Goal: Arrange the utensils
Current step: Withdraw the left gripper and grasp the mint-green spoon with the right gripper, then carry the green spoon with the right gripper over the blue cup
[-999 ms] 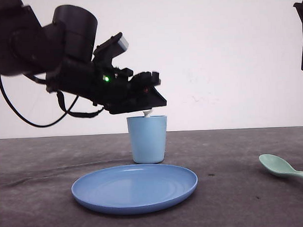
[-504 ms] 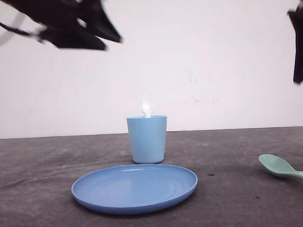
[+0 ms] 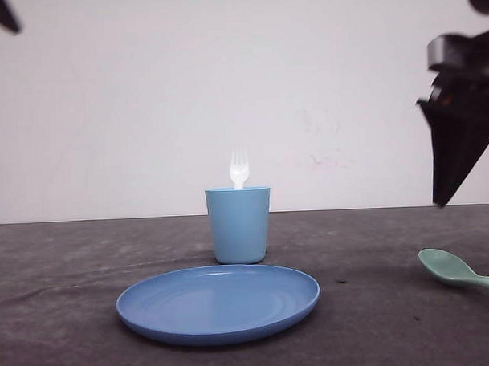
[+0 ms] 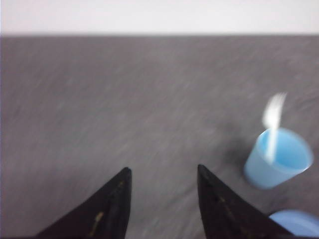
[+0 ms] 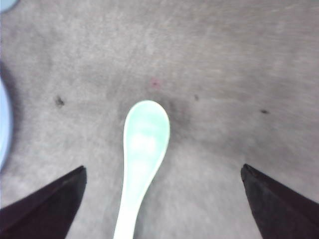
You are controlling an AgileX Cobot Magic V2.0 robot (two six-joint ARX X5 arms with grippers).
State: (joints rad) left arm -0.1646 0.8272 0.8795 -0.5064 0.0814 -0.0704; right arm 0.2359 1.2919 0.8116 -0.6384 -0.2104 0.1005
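A grey counter [image 3: 72, 317] runs to a white wall. The left gripper [image 4: 162, 172], blurred by motion, holds its jaws shut and empty. The fork [image 3: 239, 168] stands in the cup [image 3: 239, 224], handle hidden, behind the plate [image 3: 218, 303]. The spoon [image 5: 141, 154] lies flat at the right, handle cut off, below the right gripper's [image 5: 163, 172] shut jaws.

Bare table [image 5: 239, 64] surrounds the spoon [image 5: 142, 149], below shut jaws.
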